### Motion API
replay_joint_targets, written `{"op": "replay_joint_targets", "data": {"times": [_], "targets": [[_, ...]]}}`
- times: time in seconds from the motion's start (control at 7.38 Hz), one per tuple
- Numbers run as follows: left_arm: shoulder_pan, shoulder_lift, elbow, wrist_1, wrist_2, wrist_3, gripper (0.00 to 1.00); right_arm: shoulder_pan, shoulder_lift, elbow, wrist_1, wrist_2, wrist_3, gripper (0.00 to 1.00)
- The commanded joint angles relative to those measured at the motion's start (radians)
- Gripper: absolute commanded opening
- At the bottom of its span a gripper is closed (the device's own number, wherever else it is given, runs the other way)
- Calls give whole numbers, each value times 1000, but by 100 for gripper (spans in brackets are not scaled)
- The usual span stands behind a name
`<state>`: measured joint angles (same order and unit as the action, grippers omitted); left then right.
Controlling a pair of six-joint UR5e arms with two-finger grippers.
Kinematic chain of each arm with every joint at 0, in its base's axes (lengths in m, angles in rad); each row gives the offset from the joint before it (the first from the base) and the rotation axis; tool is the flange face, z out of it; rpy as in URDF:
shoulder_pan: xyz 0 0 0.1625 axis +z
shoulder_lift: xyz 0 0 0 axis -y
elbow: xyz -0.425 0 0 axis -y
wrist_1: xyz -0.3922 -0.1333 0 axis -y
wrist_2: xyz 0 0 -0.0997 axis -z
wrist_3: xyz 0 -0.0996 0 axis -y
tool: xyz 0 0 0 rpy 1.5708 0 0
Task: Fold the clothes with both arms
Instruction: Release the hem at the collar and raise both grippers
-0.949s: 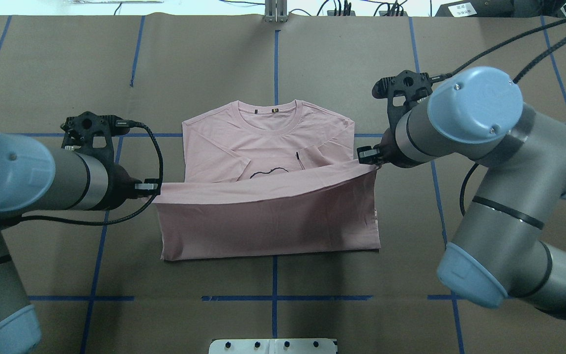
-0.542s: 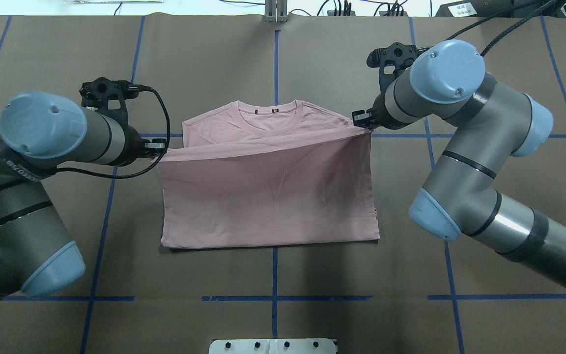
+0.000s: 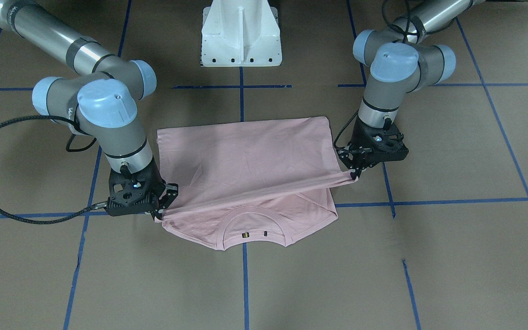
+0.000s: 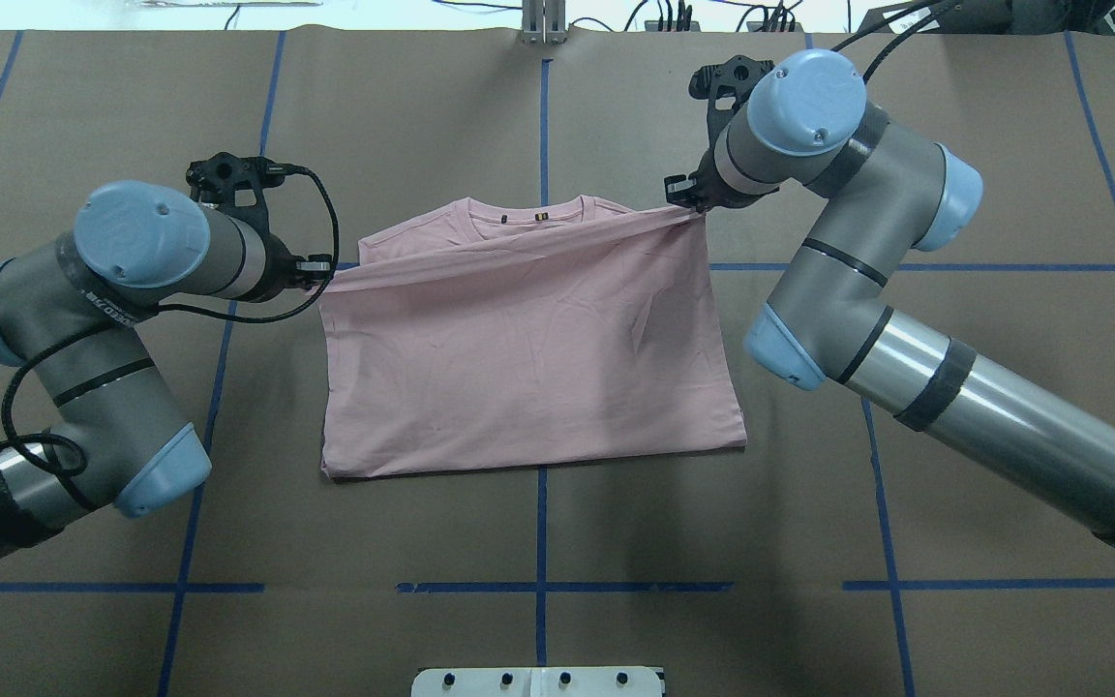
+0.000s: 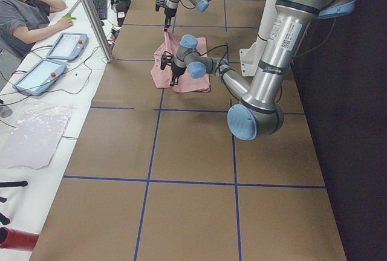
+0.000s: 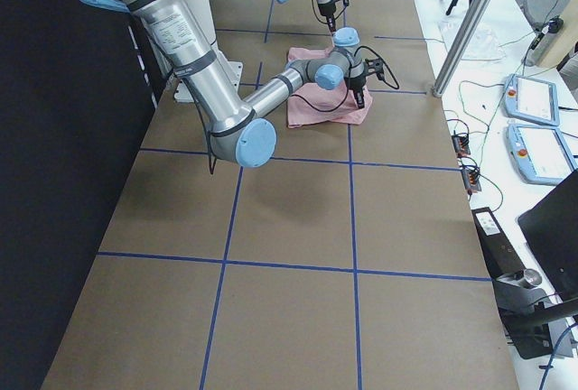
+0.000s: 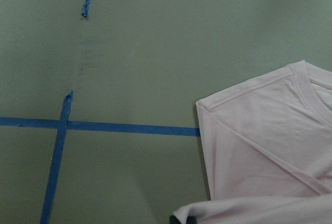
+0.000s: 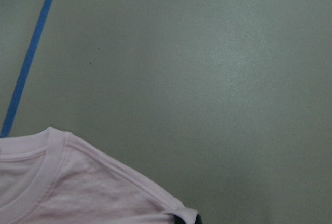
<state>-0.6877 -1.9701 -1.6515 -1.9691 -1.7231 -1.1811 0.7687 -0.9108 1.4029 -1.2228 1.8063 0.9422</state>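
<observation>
Pinching the hem corners of the shirt [image 4: 528,358] on the table [image 4: 557,126] in tightly clamped left claw [image 4: 323,274] and right claw [image 4: 688,200], having carried the hem from chest level to the collar [image 4: 524,208], nearly completing the half-fold.

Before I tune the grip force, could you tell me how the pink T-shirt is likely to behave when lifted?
Probably floppy: the T-shirt drapes in soft creases from the edge pinched by the left gripper and right gripper. Likely light, since two corner pinches carry the layer.
</observation>
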Motion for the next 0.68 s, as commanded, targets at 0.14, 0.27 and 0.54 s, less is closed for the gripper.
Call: {"op": "replay_joint_targets", "data": {"times": [0.14, 0.27, 0.54], "targets": [[-6, -55, 122, -63, 3, -2, 0, 6, 52, -128, 80, -2, -3, 0], [-6, -56, 128, -63, 3, 0, 0, 9, 50, -131, 82, -2, -3, 0], [-7, -67, 133, -65, 3, -3, 0, 12, 53, -133, 82, -2, -2, 0]]}}
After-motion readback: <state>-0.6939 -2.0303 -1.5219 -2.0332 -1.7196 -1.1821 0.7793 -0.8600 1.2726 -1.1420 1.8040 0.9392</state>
